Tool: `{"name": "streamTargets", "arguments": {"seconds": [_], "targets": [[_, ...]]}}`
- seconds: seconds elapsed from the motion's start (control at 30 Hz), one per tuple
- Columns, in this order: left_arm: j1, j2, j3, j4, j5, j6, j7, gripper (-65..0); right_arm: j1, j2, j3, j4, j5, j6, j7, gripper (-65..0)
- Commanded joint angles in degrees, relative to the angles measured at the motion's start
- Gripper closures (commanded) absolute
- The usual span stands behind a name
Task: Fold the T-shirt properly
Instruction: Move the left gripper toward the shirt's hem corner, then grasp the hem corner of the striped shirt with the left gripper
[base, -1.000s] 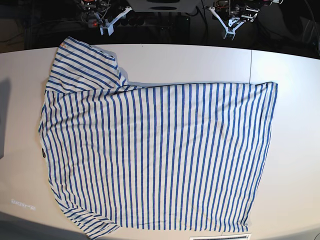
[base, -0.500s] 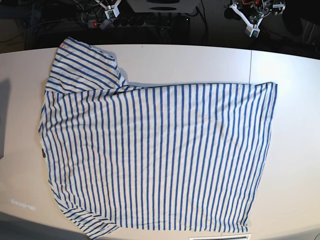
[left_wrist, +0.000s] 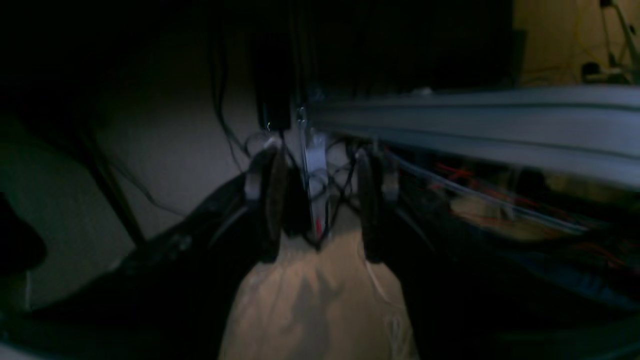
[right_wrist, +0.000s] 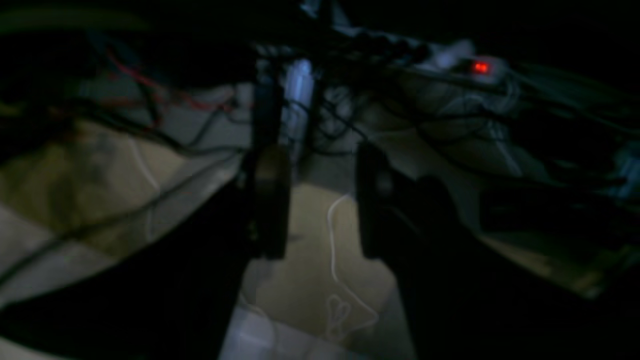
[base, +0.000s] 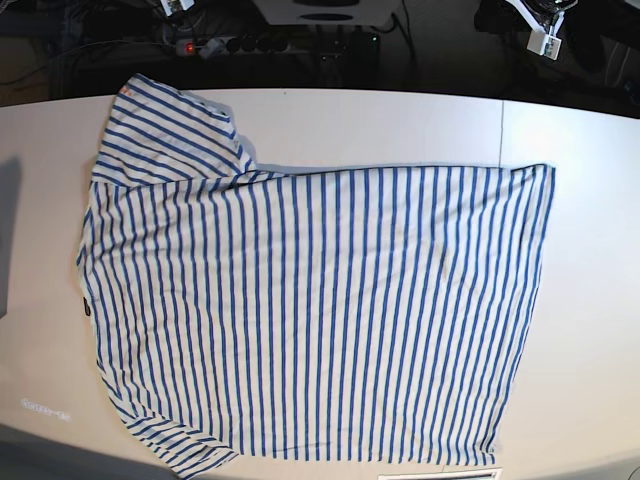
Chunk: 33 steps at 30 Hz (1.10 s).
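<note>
The T-shirt (base: 320, 310), white with thin blue stripes, lies spread flat on the white table (base: 590, 350). One sleeve (base: 170, 130) points to the far left corner, and a small dark tag (base: 87, 306) sits at its left edge. My left gripper (left_wrist: 320, 210) is open and empty, raised behind the table's far edge at the top right of the base view (base: 542, 36). Only a tip of my right gripper (right_wrist: 320, 200) shows at the base view's top left (base: 176, 6); it is open with nothing between its fingers. Neither gripper touches the shirt.
Behind the table's far edge lie dark cables and a power strip with a red light (base: 190, 46). A seam (base: 502, 130) runs across the table at the right. A white vent-like strip (base: 440, 473) sits at the near edge.
Both grippers have drawn back and outward, the right one toward the top left corner and the left one toward the top right. The shirt has not moved.
</note>
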Motion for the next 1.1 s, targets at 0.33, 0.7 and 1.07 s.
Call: {"name": "streamTargets", "arguments": {"seconds": [0.33,0.7,1.07], "targets": [[4.83,-2.43,-10.03,18.86,-5.05,-0.81,5.70,-27.1,-17.22,5.60,4.50,31.93,11.15,1.42,-4.72,-22.3],[-0.76,-11.02,-10.27,23.50,-13.46,0.48,11.56,-38.4,-17.00,5.60,13.75,39.01,15.37,1.46,-5.60,-22.3],[-17.90,-14.43,-10.23,9.55,-18.67,3.26,13.22,-38.4,-17.05,5.57,13.73,38.99,14.67,1.46,-5.81,-22.3]]}}
